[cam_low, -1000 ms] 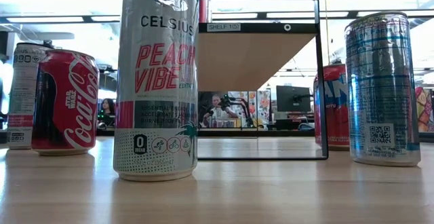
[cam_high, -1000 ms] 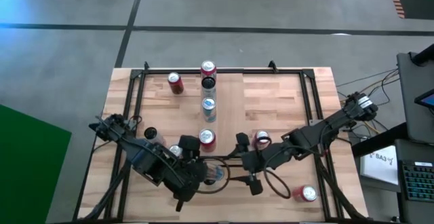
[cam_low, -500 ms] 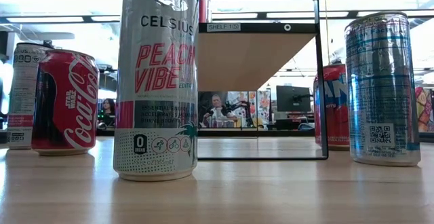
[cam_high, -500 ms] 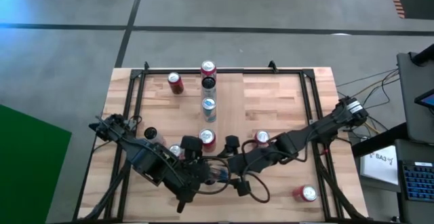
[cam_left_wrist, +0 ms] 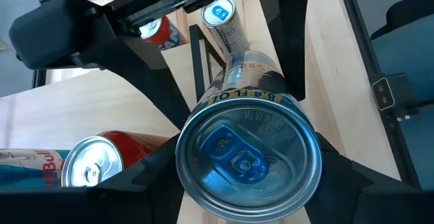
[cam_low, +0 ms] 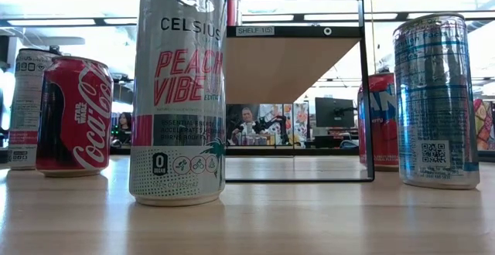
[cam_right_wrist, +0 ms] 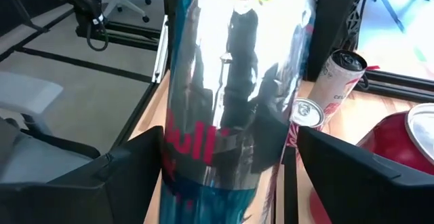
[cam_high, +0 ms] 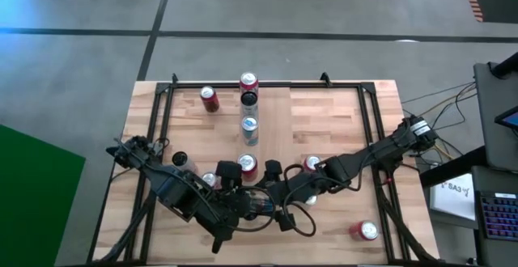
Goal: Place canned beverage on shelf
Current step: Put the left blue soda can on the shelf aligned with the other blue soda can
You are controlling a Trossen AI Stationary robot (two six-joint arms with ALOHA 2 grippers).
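Handing off the silver can [cam_left_wrist: 247, 157]: left gripper [cam_high: 243, 208] (lower middle) grips it, so right gripper [cam_right_wrist: 224, 163], fingers wide around it, should clamp first.

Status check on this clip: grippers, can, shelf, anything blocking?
Left gripper shut on silver-blue can. Right gripper open, straddling the same can. Shelf holds several cans in a row. Red cans crowd the near table.

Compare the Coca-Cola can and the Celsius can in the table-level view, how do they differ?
The Coca-Cola can is short and red; the Celsius can is much taller, white and silver with pink lettering. The Celsius can looms larger and runs past the picture's top; the Coca-Cola can shows whole. Both stand upright on the tabletop.
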